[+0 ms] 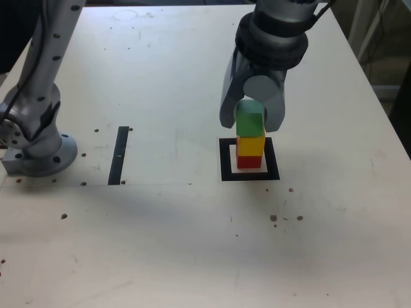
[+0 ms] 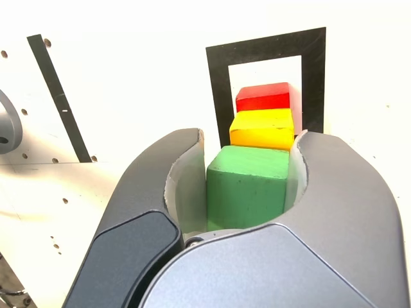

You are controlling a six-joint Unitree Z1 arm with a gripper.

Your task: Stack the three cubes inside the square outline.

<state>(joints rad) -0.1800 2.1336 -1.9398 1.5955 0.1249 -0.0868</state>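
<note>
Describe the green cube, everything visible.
The green cube is a small matte solid-green block, paint slightly worn at the edges in the wrist view. It sits upright and roughly square on the yellow cube, which rests on the red cube inside the square outline. It tops the stack. The gripper is shut on it, grey fingers against two opposite side faces. Whether its full weight rests on the yellow cube cannot be told.

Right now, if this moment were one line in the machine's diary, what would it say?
claw: shut on green cube | green cube: atop yellow cube | yellow cube: on red cube | stack: inside square outline | release: not yet done
</note>
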